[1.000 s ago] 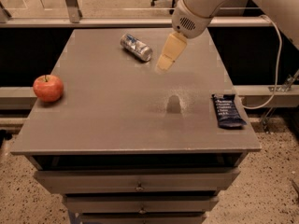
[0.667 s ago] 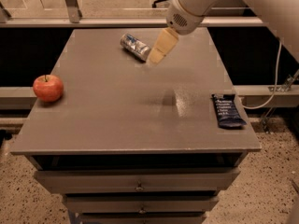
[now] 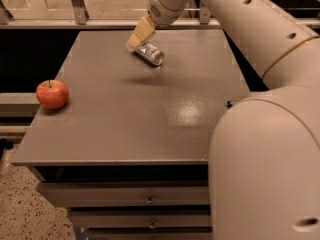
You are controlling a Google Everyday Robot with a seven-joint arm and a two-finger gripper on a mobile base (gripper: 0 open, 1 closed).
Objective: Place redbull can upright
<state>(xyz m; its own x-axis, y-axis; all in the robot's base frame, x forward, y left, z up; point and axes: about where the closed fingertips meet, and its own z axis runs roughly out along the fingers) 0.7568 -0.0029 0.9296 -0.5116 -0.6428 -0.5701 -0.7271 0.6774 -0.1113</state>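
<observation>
The redbull can [image 3: 151,54] is slim and silver with blue patches. It lies on its side at the far middle of the grey table [image 3: 140,109], its shiny end toward the front right. My gripper [image 3: 138,37] with tan fingers hangs just above the can's far left end, reaching in from the upper right. My white arm fills the right side of the camera view and hides the table's right part.
A red apple [image 3: 52,94] sits near the table's left edge. Drawers [image 3: 150,200] run under the table's front. A metal rail [image 3: 75,23] runs behind the far edge. The speckled floor shows at the lower left.
My gripper has moved left and farther back, from beside the can to right over its far end. The arm now covers the table's right side and the dark blue wrapper.
</observation>
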